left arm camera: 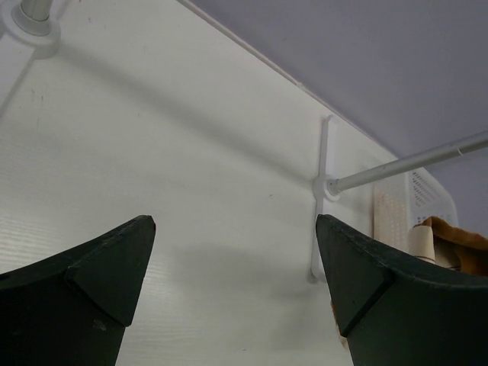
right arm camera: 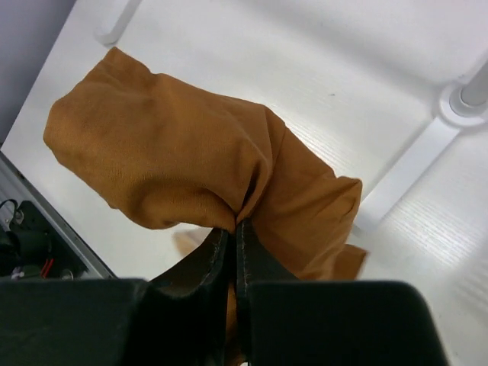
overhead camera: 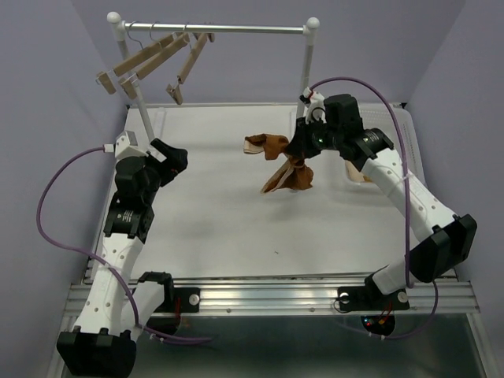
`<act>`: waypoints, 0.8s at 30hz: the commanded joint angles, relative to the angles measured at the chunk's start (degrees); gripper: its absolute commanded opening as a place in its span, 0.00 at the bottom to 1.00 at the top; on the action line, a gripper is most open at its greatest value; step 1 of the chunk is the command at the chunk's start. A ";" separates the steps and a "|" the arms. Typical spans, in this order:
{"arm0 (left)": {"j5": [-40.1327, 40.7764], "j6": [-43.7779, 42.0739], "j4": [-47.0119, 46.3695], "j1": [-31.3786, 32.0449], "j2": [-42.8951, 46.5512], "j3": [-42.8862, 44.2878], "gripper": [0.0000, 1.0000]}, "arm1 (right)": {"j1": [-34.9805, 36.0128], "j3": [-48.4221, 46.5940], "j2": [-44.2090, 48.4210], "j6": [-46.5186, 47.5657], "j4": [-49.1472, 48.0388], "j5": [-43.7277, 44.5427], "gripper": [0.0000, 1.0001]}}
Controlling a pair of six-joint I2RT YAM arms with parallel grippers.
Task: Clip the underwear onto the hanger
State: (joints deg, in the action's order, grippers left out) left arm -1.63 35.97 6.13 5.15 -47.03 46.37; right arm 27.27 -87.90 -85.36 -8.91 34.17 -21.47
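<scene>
The rust-brown underwear (overhead camera: pixel 285 167) hangs bunched from my right gripper (overhead camera: pixel 303 148), lifted above the table's middle back. In the right wrist view the jaws are pressed together on a fold of the underwear (right arm camera: pixel 191 164), my right gripper (right arm camera: pixel 233 225) at its lower edge. Light-wood clip hangers (overhead camera: pixel 153 57) hang at the left end of the rail (overhead camera: pixel 216 29); which one is the task's hanger I cannot tell. My left gripper (overhead camera: pixel 175 160) is open and empty at the left, above the table; its view shows my left gripper (left arm camera: pixel 235 229) over bare table.
A white rack with two posts (overhead camera: pixel 309 59) stands at the table's back. A pale cream garment (overhead camera: pixel 361 175) lies in a white basket (left arm camera: pixel 415 198) at the right, partly behind my right arm. The rack's foot (left arm camera: pixel 323 191) lies ahead of my left gripper.
</scene>
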 commanded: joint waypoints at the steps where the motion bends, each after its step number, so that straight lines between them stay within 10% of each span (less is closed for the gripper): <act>1: -0.22 0.86 0.55 0.04 0.53 -1.28 0.99 | 0.68 -0.35 -1.90 -3.30 2.03 3.64 0.13; 9: -1.45 2.18 0.37 0.04 -0.96 -1.11 0.99 | 2.35 -7.09 -22.63 -4.19 2.74 1.00 0.14; 11: -1.54 2.53 0.29 -0.05 -1.40 -1.02 0.99 | 2.35 -16.45 -28.25 -4.71 4.13 3.61 0.39; 12: -1.71 2.53 0.29 0.04 -2.01 -1.10 0.99 | 2.35 -19.39 -32.80 -3.93 4.41 3.89 0.76; 16: -2.94 3.06 0.02 0.04 -4.03 -1.54 0.99 | 3.40 -25.05 -34.18 -3.14 7.58 8.55 1.00; 24: -5.75 4.11 -4.02 1.44 -14.22 -2.60 0.99 | 9.20 -2.45 -16.17 -1.90 -2.00 13.99 1.00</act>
State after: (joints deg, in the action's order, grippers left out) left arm -5.74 39.68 5.67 5.72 -57.65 43.97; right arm 32.88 -94.80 -109.40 -11.66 36.86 -11.35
